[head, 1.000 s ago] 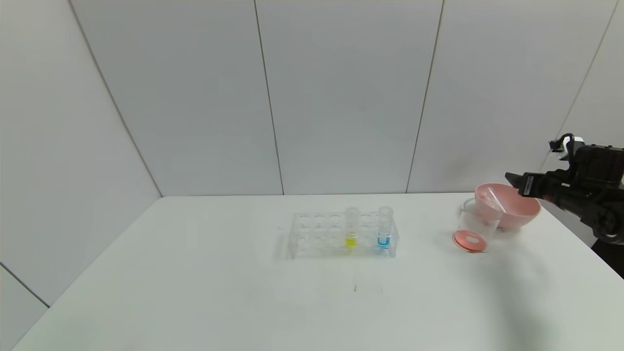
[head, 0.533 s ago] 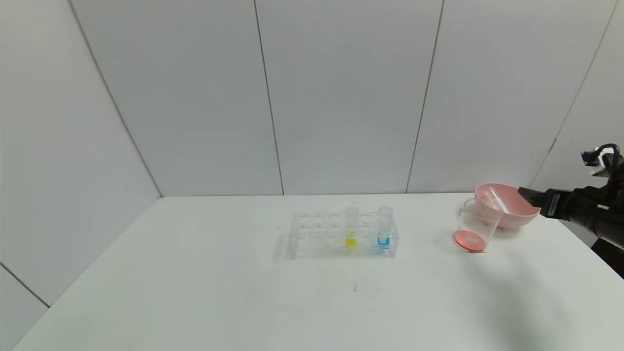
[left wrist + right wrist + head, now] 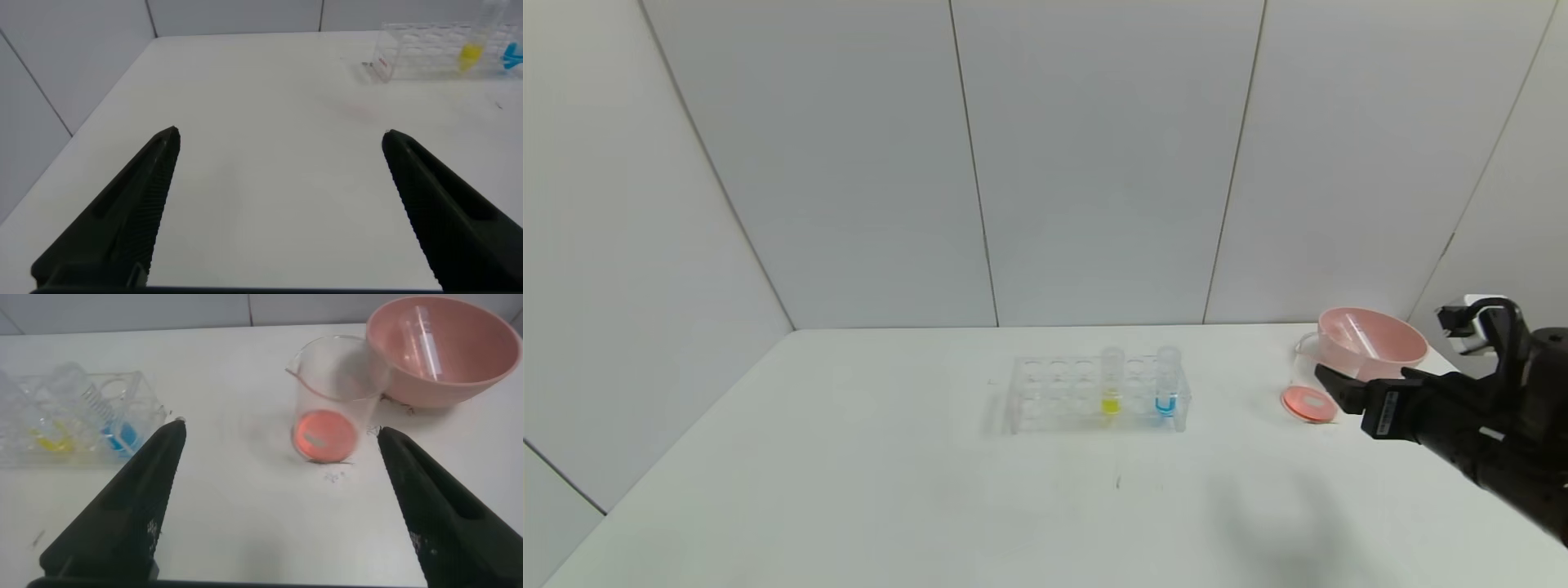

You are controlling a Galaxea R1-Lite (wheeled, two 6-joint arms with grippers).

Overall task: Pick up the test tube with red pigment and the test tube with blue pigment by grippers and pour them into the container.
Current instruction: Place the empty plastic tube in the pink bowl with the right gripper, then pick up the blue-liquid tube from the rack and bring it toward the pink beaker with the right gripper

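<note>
The test tube with blue pigment [image 3: 1167,385] stands upright in the clear rack [image 3: 1054,392], at its right end; it also shows in the right wrist view [image 3: 119,434]. No tube holding red liquid is in view. The container [image 3: 1305,371], a clear beaker, holds a red-orange layer at its bottom [image 3: 325,434]. My right gripper [image 3: 1339,390] is open and empty, high over the table just near and right of the beaker [image 3: 279,429]. My left gripper [image 3: 279,133] is open and empty over bare table, left of the rack, outside the head view.
A tube with yellow liquid [image 3: 1112,385] stands in the rack left of the blue one. A pink bowl [image 3: 1401,347] stands behind the beaker with an empty clear tube [image 3: 1357,333] lying in it. The table's right edge lies just beyond the bowl.
My right gripper drew back from beside the pink bowl, then came forward at about the same height to the near side of the beaker. Tubes, beaker and bowl have not moved.
</note>
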